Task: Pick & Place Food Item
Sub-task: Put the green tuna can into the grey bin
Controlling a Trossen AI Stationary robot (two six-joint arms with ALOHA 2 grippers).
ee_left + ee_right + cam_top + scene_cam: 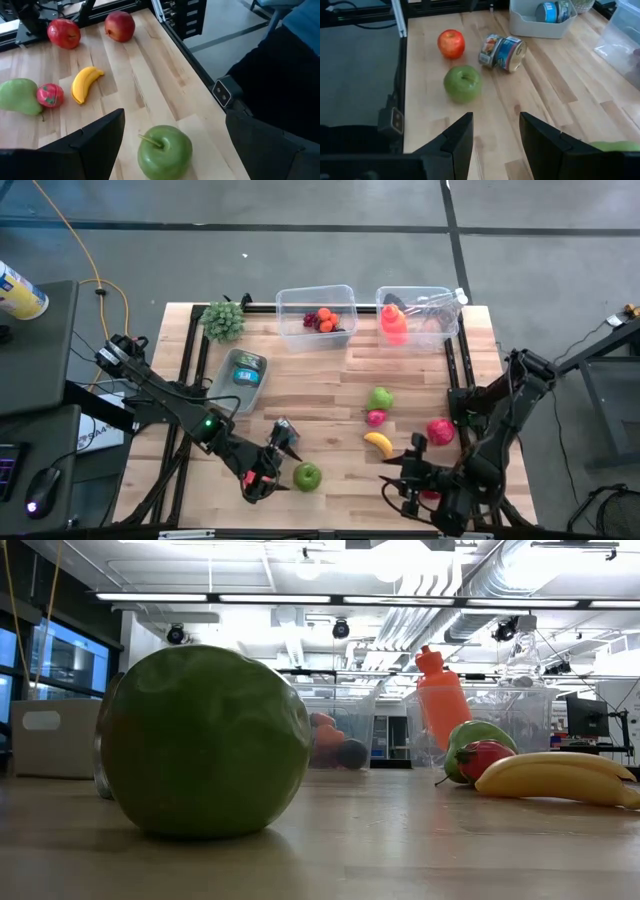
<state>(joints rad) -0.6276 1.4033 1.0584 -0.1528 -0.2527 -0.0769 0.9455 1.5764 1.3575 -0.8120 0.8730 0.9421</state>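
A green apple [307, 476] [165, 151] [462, 83] stands stem up on the wood near the table's near edge and looms large in the low view [205, 740]. My left gripper [266, 470] [175, 114] is open wide just to the apple's left. Its fingers stand apart on either side of the line to the apple and touch nothing. My right gripper [402, 475] [496, 117] is partly open and hovers near the near edge, right of the apple.
A banana [378, 443], a green pear [381, 398], a small red fruit [376, 418] and a red apple [440, 430] lie right of centre. Two cans [502, 50] and another red apple [451, 43] lie by the green apple. A grey tray [240, 375] and two clear bins [317, 315] stand farther back.
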